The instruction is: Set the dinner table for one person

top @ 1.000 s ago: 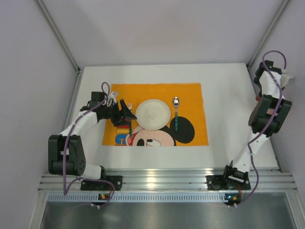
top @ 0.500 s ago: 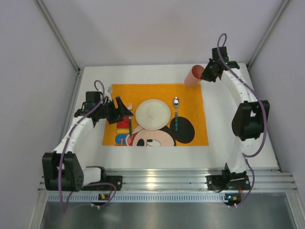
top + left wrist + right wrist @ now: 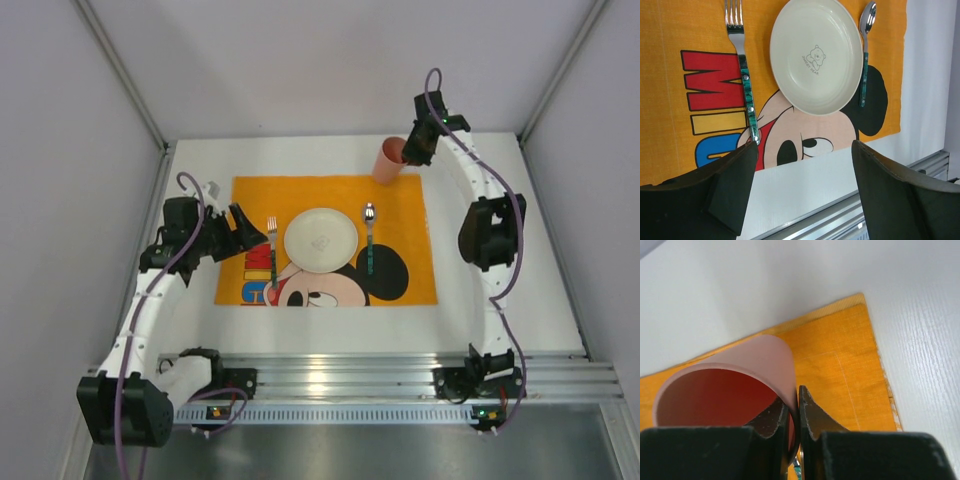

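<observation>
Where it shows, dinner table (image 3: 450, 320) plain white, matte, flat.

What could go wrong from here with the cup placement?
1. The right end effector pinches only the cup wall at the rim, and the cup looks tilted. It could slip, or land askew and tip.
2. The cup hangs over the mat at its far edge. Set down half on it, the cup may wobble.
3. The left end effector, open near the fork, could nudge it.
</observation>
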Controlling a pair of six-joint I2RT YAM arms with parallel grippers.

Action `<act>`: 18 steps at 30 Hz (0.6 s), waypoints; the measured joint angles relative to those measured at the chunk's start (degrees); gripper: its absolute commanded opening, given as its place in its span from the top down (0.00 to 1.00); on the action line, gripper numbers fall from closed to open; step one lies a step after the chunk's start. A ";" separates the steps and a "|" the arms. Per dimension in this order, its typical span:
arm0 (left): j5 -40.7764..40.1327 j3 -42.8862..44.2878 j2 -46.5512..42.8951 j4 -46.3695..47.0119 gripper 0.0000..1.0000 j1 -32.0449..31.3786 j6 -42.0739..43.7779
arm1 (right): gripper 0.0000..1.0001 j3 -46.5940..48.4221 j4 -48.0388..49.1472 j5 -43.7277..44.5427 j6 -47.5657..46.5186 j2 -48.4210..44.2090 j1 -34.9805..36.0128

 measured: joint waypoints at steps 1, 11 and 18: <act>-0.09 -0.13 -0.13 0.00 0.19 0.00 -0.04 | 1.00 1.44 -0.85 0.87 -0.44 -0.04 0.39; 1.05 -1.77 1.57 0.76 0.20 0.00 -1.79 | 1.00 3.82 -10.58 6.54 -4.02 -0.83 2.95; 1.95 -1.86 2.23 1.57 0.21 0.00 -2.56 | 1.00 -3.54 -11.34 7.52 -5.01 -2.14 2.93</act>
